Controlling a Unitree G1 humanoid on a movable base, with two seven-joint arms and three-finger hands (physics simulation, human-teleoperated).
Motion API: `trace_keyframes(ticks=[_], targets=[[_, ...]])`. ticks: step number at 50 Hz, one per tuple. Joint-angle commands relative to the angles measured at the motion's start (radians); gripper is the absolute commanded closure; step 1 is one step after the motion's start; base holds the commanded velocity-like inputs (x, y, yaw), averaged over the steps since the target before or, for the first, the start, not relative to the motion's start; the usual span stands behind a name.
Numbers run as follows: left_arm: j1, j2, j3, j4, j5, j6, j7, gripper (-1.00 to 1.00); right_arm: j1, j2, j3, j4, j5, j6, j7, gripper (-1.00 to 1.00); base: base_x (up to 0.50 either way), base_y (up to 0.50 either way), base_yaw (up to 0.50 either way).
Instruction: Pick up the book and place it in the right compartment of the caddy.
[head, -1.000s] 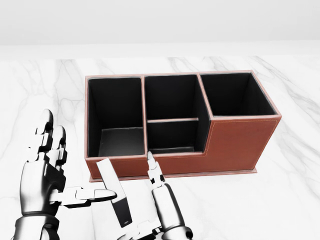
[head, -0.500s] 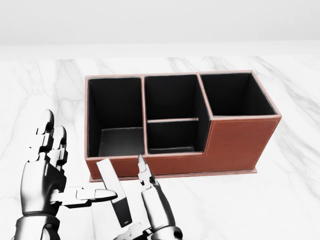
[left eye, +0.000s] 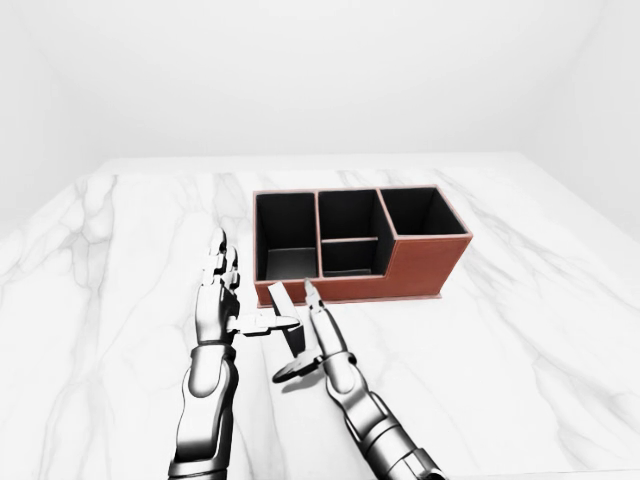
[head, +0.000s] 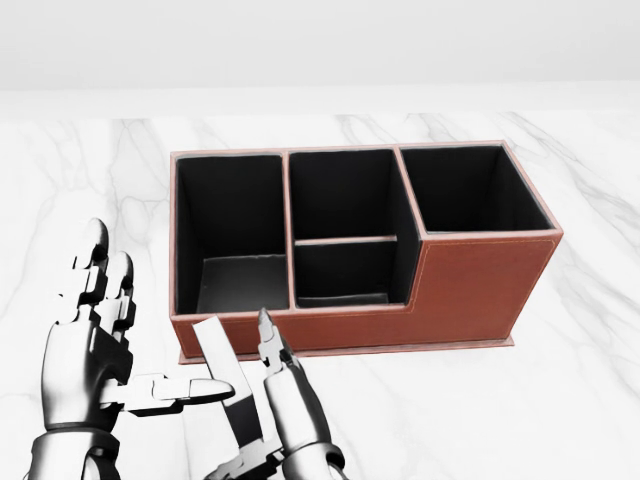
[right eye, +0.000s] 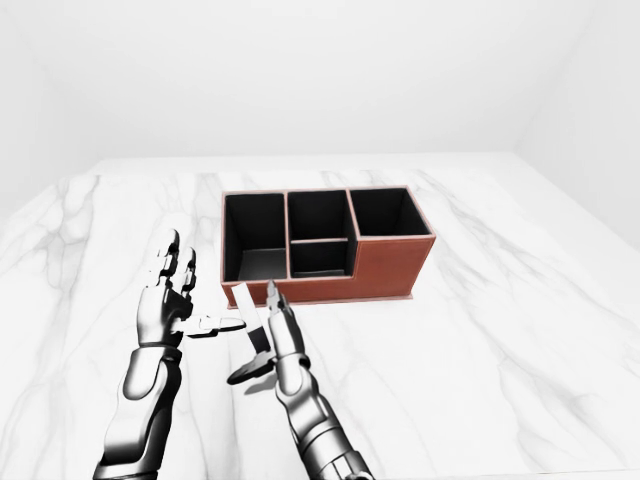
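White marble with grey veins makes up the wide table (left eye: 520, 330), under plain white walls (left eye: 330, 70). On it stands the brown leather caddy (head: 480, 285), black inside, with one tall compartment at the head view's left, a split pair in the middle and the right compartment (head: 465, 188) empty. Just below the caddy's lower left corner, the book (head: 222, 372), a thin slab with a pale upper part and a black lower end, stands tilted between the two hands. The left hand (head: 90, 345) is spread wide, its two long fingers pointing up and apart from the book, while its thumb (head: 175, 392) reaches sideways with the tip at the book's left face. The right hand (head: 285, 405) lies against the book's right side, fingers extended toward the caddy and thumb splayed out low; whether it truly grips the book cannot be told, as the fingers are not curled round it
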Motion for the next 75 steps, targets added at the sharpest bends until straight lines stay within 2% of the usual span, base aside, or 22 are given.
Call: trace_keyframes(ticks=[1, 12, 19, 20, 21, 23, 32, 33, 37, 45, 47, 49, 51, 57, 59, 63, 71, 75], targets=[[0.000, -0.002, 0.000, 0.008, -0.025, -0.015, -0.016, -1.00, -0.060, 0.028, -0.018, 0.097, -0.012, 0.000, -0.032, -1.00, 0.00, 0.00, 0.00], [0.000, -0.002, 0.001, 0.000, -0.031, -0.010, -0.016, -1.00, -0.086, 0.049, -0.022, 0.147, -0.033, 0.000, -0.047, -1.00, 0.00, 0.00, 0.00], [0.004, -0.003, -0.001, -0.009, -0.030, -0.005, -0.015, -1.00, -0.080, 0.049, -0.031, 0.151, 0.004, 0.000, -0.003, -1.00, 0.00, 0.00, 0.00], [0.003, -0.003, -0.001, -0.007, -0.030, -0.007, -0.015, -1.00, -0.075, 0.050, -0.032, 0.143, 0.015, 0.000, 0.010, -0.93, 0.00, 0.00, 0.00], [0.002, -0.003, -0.001, -0.004, -0.029, -0.008, -0.015, -1.00, -0.071, 0.048, -0.033, 0.135, 0.023, 0.000, 0.019, 0.01, 0.00, 0.00, 0.00], [0.002, -0.003, -0.002, -0.003, -0.029, -0.009, -0.015, -1.00, -0.075, 0.046, -0.035, 0.144, 0.031, 0.000, 0.020, 1.00, 0.00, 0.00, 0.00], [0.000, -0.003, -0.001, 0.000, -0.030, -0.011, -0.015, -1.00, -0.077, 0.040, -0.043, 0.155, 0.040, 0.000, 0.009, 1.00, 0.00, 0.00, 0.00], [-0.001, -0.003, -0.001, -0.005, -0.030, -0.005, -0.014, -1.00, -0.075, 0.039, -0.043, 0.155, 0.039, 0.000, 0.007, 1.00, 0.00, 0.00, 0.00], [0.001, -0.003, -0.002, 0.001, -0.029, -0.013, -0.015, -1.00, -0.065, 0.038, -0.039, 0.142, 0.039, 0.000, 0.011, 1.00, 0.00, 0.00, 0.00], [0.003, -0.003, -0.002, -0.008, -0.029, -0.007, -0.014, -1.00, -0.063, 0.031, -0.046, 0.127, 0.057, 0.000, 0.021, 1.00, 0.00, 0.00, 0.00], [0.003, -0.003, -0.002, -0.011, -0.029, -0.005, -0.014, -1.00, -0.047, 0.031, -0.056, 0.053, 0.103, 0.000, 0.054, 1.00, 0.00, 0.00, 0.00], [0.002, -0.003, 0.000, -0.001, -0.029, -0.014, -0.015, -1.00, -0.041, 0.023, -0.056, 0.014, 0.132, 0.000, 0.065, 1.00, 0.00, 0.00, 0.00], [0.003, -0.003, -0.001, -0.009, -0.029, -0.005, -0.014, -1.00, -0.019, 0.013, -0.055, -0.055, 0.173, 0.000, 0.092, 1.00, 0.00, 0.00, 0.00], [0.004, -0.003, 0.001, -0.006, -0.029, -0.010, -0.012, -1.00, 0.048, -0.022, -0.017, -0.296, 0.240, 0.000, 0.141, 1.00, 0.00, 0.00, 0.00], [0.004, -0.003, 0.000, -0.003, -0.029, -0.013, -0.012, -1.00, 0.052, -0.030, -0.014, -0.316, 0.255, 0.000, 0.141, 1.00, 0.00, 0.00, 0.00], [0.007, -0.003, 0.000, -0.020, -0.030, 0.000, -0.009, -1.00, 0.049, -0.041, -0.017, -0.309, 0.271, 0.000, 0.138, 1.00, 0.00, 0.00, 0.00], [0.002, -0.003, 0.002, -0.002, -0.031, -0.013, -0.012, -1.00, 0.034, -0.046, -0.033, -0.289, 0.283, 0.000, 0.136, 1.00, 0.00, 0.00, 0.00], [0.004, -0.003, 0.002, -0.011, -0.031, -0.007, -0.010, -1.00, 0.036, -0.051, -0.039, -0.293, 0.289, 0.000, 0.140, 1.00, 0.00, 0.00, 0.00]])
